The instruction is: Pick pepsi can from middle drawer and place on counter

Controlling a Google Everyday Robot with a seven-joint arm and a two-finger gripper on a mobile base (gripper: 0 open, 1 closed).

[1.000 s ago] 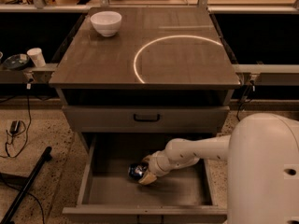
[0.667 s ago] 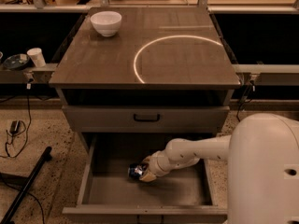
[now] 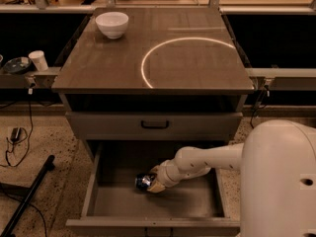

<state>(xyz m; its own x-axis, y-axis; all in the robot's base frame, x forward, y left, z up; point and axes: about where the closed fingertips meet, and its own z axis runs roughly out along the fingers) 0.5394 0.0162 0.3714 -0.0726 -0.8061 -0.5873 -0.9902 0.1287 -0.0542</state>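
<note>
- Pincer (image 3: 151,184) low inside middle drawer (image 3: 197,205), left of centre, right against pepsi can (image 3: 142,181); cannot tell whether clamped or loose.
- Open drawer floor toward front lip and right wall.
- White bowl (image 3: 112,23) near desk (image 3: 197,68) far-left corner.

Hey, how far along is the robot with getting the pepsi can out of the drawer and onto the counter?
Done: the middle drawer stands open. In hand: the gripper is down inside it, right at the pepsi can, which sits low in the drawer. Left: lifting the can out and setting it on the counter, which shows a white bowl but no can yet.
</note>
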